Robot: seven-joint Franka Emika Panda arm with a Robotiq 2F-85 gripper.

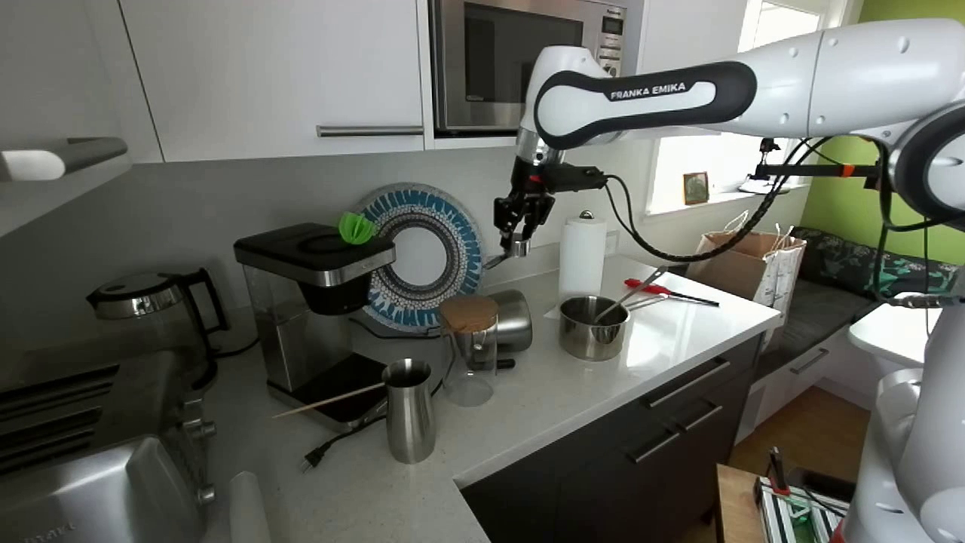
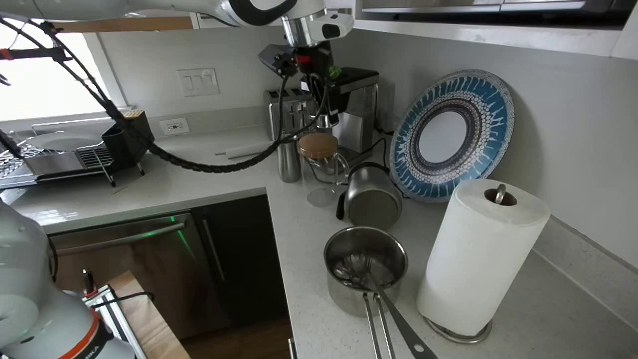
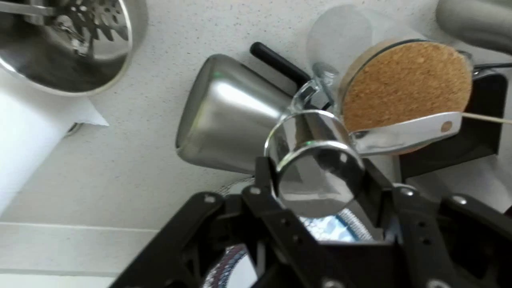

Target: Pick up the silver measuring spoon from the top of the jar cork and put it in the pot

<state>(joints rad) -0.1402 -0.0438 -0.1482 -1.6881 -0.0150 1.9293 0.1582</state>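
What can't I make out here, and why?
Wrist view: round shiny steel pot, cut off by frame edges.
Wrist view: round brown cork stopper, partly behind the silver measuring spoon.
Wrist view: round blue-patterned plate, mostly behind the black tool.
In an exterior view: silver slotted toaster, cut off likewise.

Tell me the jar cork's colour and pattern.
The jar cork is orange-brown with fine speckles, clearest in the wrist view.

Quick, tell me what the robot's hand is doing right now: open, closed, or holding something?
Hand: closed on the silver measuring spoon, holding it up in the air.
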